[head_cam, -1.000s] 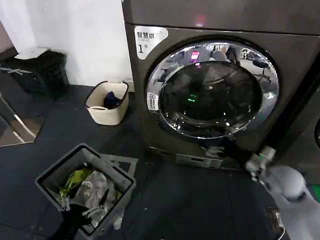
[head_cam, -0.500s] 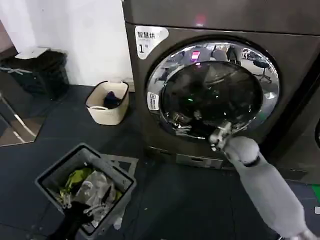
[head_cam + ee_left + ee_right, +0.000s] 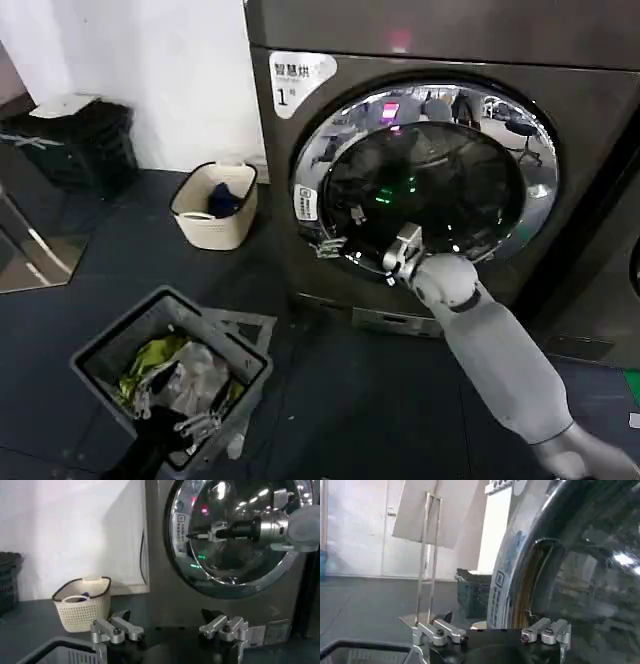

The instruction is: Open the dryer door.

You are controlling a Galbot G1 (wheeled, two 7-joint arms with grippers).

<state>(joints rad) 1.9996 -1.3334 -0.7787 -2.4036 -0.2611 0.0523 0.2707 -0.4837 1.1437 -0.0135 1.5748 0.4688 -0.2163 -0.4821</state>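
We see the right gripper (image 3: 345, 238), fingers spread open, at the left chrome rim of the closed dryer door (image 3: 425, 180).

dim room light leaves the floor (image 3: 330, 400) dark, while bright overhead lamps glare as white spots on the dryer door (image 3: 425, 180) chrome and glass.
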